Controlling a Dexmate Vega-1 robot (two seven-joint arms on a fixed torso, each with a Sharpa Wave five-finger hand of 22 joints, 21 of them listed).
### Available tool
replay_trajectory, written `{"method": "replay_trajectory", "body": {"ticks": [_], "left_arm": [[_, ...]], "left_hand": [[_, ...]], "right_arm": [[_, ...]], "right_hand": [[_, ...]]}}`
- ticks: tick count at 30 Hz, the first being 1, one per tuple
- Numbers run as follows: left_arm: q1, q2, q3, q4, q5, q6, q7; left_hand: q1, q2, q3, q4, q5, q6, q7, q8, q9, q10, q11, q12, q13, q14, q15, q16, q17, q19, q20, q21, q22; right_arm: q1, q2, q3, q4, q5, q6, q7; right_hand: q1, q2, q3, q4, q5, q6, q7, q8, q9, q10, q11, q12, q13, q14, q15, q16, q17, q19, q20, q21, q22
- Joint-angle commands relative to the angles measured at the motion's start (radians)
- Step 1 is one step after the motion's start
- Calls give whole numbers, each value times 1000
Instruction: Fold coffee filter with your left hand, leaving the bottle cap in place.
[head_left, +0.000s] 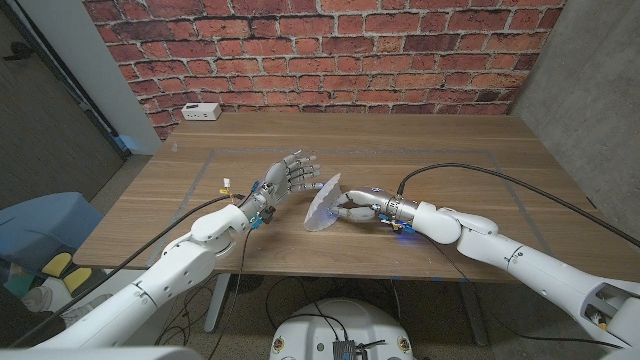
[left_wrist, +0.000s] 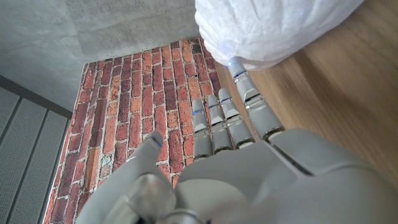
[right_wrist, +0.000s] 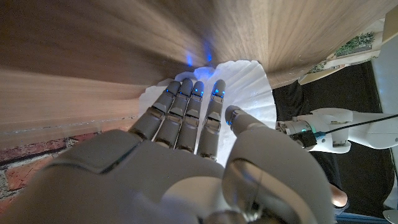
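Your left hand (head_left: 292, 176) raised with fingers apart, holding nothing, coffee filter (head_left: 324, 204) at its 4 o'clock, your right hand (head_left: 362, 208) touching it, grip unclear.

You won't find any lettering, number, brand or sign that can be read in these pictures. The small white box (head_left: 202, 111) at the far edge of the table (head_left: 440, 140), against the brick wall (head_left: 320, 50), has dark spots on its face, but they are too small for you to make out as characters. The small yellow and white tags (head_left: 226, 185) on the left arm are likewise too tiny to read.
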Motion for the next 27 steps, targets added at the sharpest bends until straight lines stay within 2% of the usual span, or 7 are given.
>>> {"method": "replay_trajectory", "body": {"ticks": [1,4,7,11,16,23,27], "left_arm": [[29,98,-14,-161,350,27,261],[49,159,-13,-262,569,147,403],[48,207,-3,-316,668,263,418],[28,270,28,-384,773,437,384],[33,299,43,-407,855,497,399],[10,287,58,-372,844,533,351],[-10,273,76,-346,848,502,338]], "left_hand": [[83,23,64,-75,-13,114,45,-28,-1,32,-20,-2,2,-45,-14,-5,-1,-126,-28,-72,5],[171,52,124,-163,8,108,5,-77,0,39,-27,-3,4,-65,-21,-6,-3,-208,-41,-81,8],[183,54,134,-176,15,133,19,-79,3,69,-24,6,5,-41,-20,0,-3,-207,-32,-72,9],[162,57,131,-157,14,183,49,-82,9,125,11,21,10,13,-4,7,1,-124,-10,-38,10],[136,53,127,-138,11,231,54,-76,25,161,27,25,14,58,7,7,1,-24,7,-9,8],[125,52,133,-133,8,160,46,-122,28,83,19,-9,15,-8,5,-9,3,-64,13,-37,8],[112,76,149,-105,5,114,31,-152,23,35,-14,-22,14,-76,-22,-14,3,-169,-31,-76,9]], "right_arm": [[7,5,-2,5,15,-12,14],[13,8,-5,13,21,-9,23],[20,13,-8,25,23,1,22],[25,18,-7,34,22,9,12],[28,17,-6,34,24,6,13],[29,20,-6,38,26,6,9],[28,18,-5,34,25,1,8]], "right_hand": [[-1,3,2,-5,3,11,-3,-1,0,13,-2,1,0,11,-6,-1,2,7,6,10,2],[-3,4,1,-4,3,11,-4,-2,0,12,0,0,0,11,-6,-1,2,7,6,9,2],[-4,4,0,-4,3,11,-3,-2,0,12,0,-1,0,11,-6,-1,2,7,6,9,2],[-8,4,-1,-2,2,12,-2,-2,0,14,0,-1,0,12,-6,-2,2,7,6,9,2],[-13,4,-2,1,2,16,-2,-2,0,15,1,-2,0,12,-5,-3,1,8,6,10,2],[-16,4,-2,2,3,17,0,-2,0,19,0,-2,0,14,-3,-5,-1,8,7,10,1],[-17,5,-2,1,3,18,0,-2,0,20,3,-2,0,15,-3,-5,-1,9,7,10,1]]}}
